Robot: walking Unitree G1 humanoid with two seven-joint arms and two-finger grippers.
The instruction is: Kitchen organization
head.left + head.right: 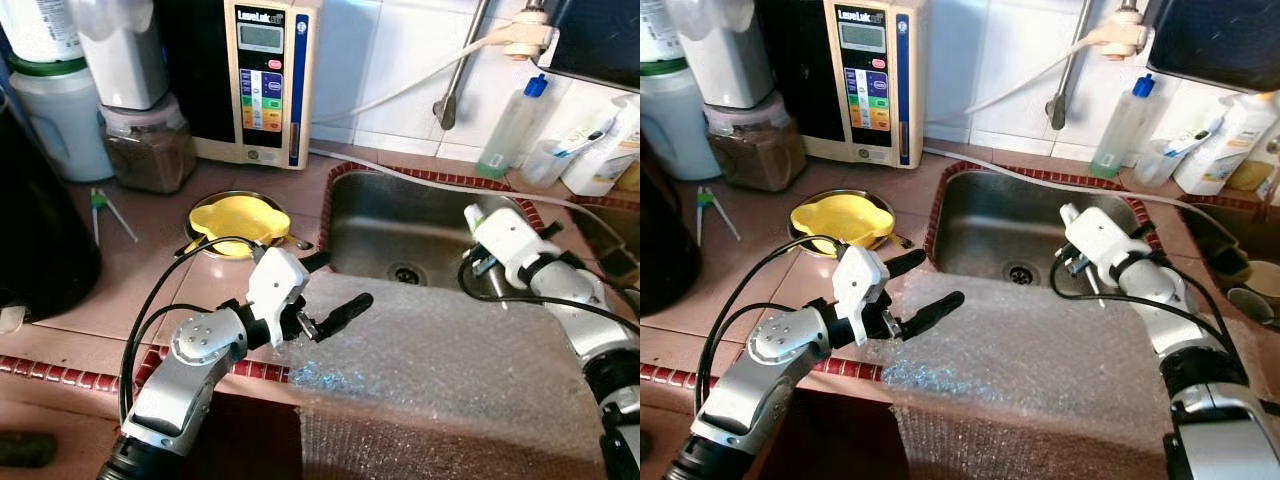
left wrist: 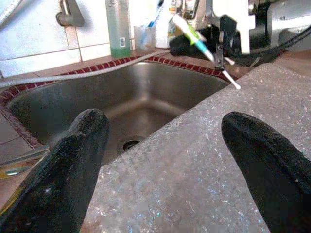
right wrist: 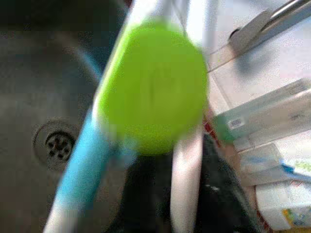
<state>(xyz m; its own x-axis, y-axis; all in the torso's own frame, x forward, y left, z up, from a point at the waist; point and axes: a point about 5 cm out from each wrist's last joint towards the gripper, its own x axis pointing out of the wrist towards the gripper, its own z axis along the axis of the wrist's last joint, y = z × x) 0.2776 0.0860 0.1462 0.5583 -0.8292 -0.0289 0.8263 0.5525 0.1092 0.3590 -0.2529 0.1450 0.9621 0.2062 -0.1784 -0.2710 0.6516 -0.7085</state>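
— Left eye view first: where are the two arms?

— The left gripper (image 1: 325, 285) hovers over the near edge of the counter, at the front left corner of the sink (image 1: 360, 215), its two black fingers spread wide apart with nothing between them. Under it and to its right a sheet of bubble wrap (image 1: 450, 350) covers the front part of the sink and hangs over the counter edge.

— And the right one?

— The right gripper (image 1: 1080, 268) is over the sink's right side, above the far edge of the bubble wrap. In the left wrist view it has a pair of joined chopsticks clamped, a white, green and blue one, held slanted with its thin white end just above the wrap or touching it (which of the two I cannot tell). The right wrist view shows the same pair very close and blurred, green and blue, with the sink drain (image 3: 58, 143) behind it.

— What else sits on the counter?

— A yellow dish (image 1: 238, 222) in a metal plate just left of the sink, another green-and-white pair of joined chopsticks further left, a jar of brown powder (image 1: 150, 145) and a white jug (image 1: 60, 115) at the back, with a water ioniser (image 1: 262, 80) against the tiles. Behind the sink's right corner stand a clear bottle with a blue cap (image 1: 512, 130) and a cup (image 1: 550, 160) holding a brush.
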